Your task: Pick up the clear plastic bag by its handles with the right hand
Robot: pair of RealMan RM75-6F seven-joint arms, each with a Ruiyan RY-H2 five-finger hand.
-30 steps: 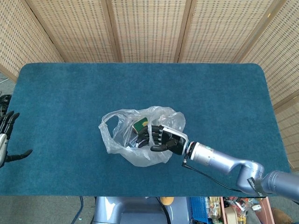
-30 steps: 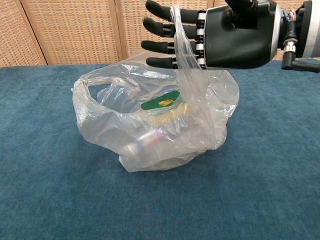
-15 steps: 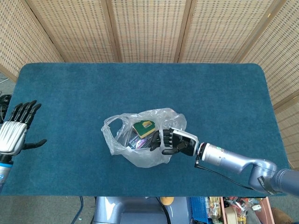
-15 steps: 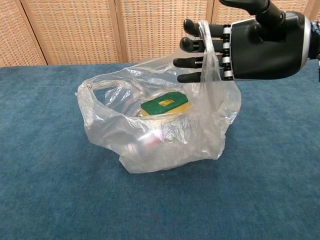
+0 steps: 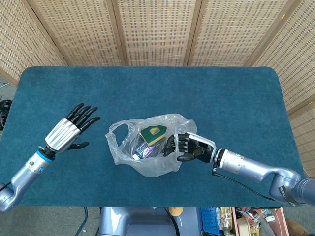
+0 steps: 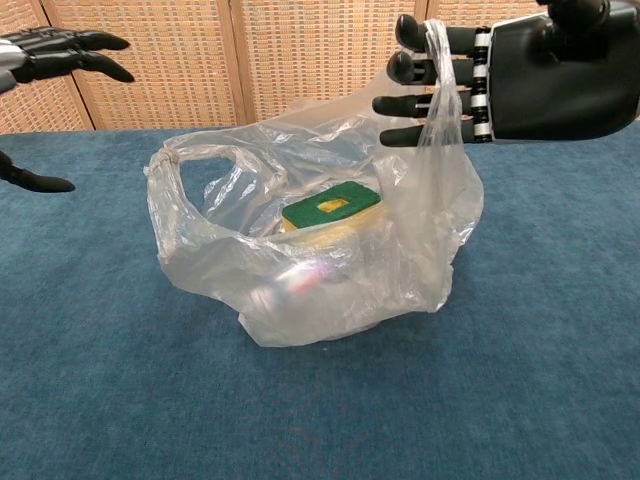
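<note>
My right hand is hovering above the right side of the clear plastic bag, palm turned toward my chest and fingers stretched out and a little apart. One handle of the bag is looping up over those fingers and hanging on them, drawn taut upward from the bag's right edge; my thumb is sticking up clear of it, so I am hooking the handle rather than pinching it. In the head view the same hand is lying against the bag's right flank, with its silver forearm running off toward the lower right.

The bag is sitting on the blue desk, roughly in the middle and toward the near edge, its bottom resting on the cloth. Its other handle is standing open as a loop on the left side, with nothing holding it. Inside, a green-topped sponge is lying near the top (there are other small items under it, too blurred by the plastic for me to name).

My left hand is floating over the desk well to the left of the bag, fingers fanned apart and holding nothing. Woven screens are standing behind the desk.
</note>
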